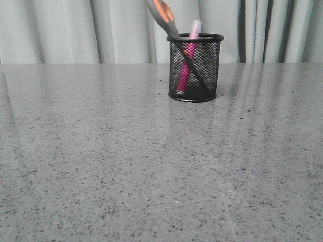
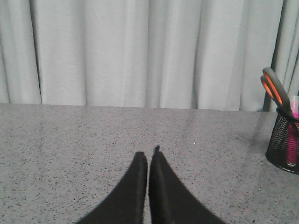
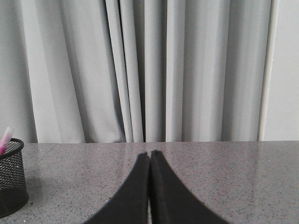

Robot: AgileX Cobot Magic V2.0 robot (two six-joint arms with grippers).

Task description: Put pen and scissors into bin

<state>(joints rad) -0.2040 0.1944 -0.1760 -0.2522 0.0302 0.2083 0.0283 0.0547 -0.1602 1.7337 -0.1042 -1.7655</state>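
- The bin [image 1: 195,68] is seen standing upright toward the far side of the grey speckled table [image 1: 126,166], before a pale curtain [image 1: 60,30].
- The pen [image 1: 185,65] and the scissors [image 1: 164,17] are held inside the bin, both leaning, handles and cap above the rim.
- The left gripper [image 2: 148,156] is pressed together, empty, well apart from the bin.
- The right gripper [image 3: 150,156] is likewise closed on nothing, away from the bin.
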